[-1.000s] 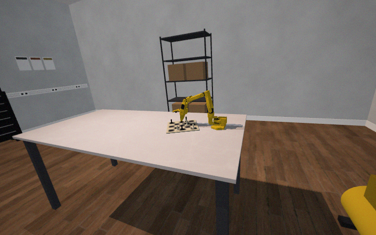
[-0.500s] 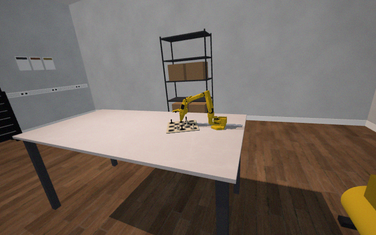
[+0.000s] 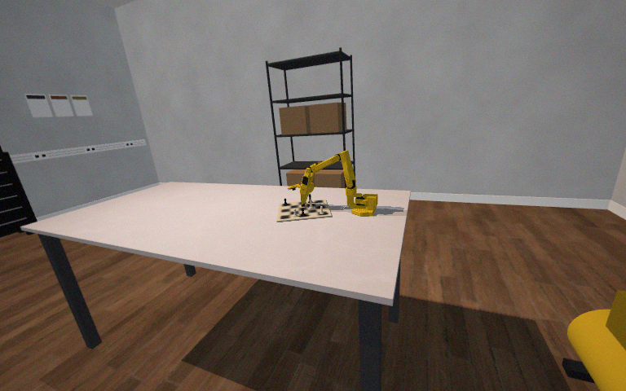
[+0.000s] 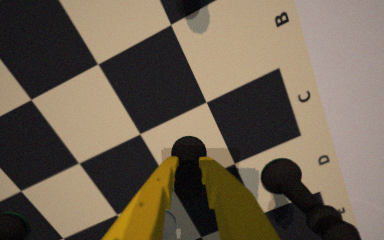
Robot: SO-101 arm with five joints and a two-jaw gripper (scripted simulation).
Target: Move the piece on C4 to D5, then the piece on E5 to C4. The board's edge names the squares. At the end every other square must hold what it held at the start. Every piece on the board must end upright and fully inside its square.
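Observation:
My gripper (image 4: pixel 188 167) (image 3: pixel 303 201) is shut on a dark chess piece (image 4: pixel 188 147). I see the piece's round head just past the two yellow fingertips. It hangs over the chessboard (image 4: pixel 125 20) (image 3: pixel 282 217), a square or two in from the edge lettered B, C, D and E, and throws a shadow on the squares below. A second dark piece (image 4: pixel 283 176) stands right of my fingers, near the D and E letters. In the exterior view the arm bends down over the middle of the board.
Another dark piece shows at the top edge of the wrist view and one more (image 4: pixel 10 226) at the bottom left. Several small pieces stand on the board, one (image 3: pixel 286 201) at its far left. The arm's base (image 3: pixel 364 204) sits right of the board. A shelf (image 3: pixel 314 115) stands behind the table (image 3: pixel 207 230).

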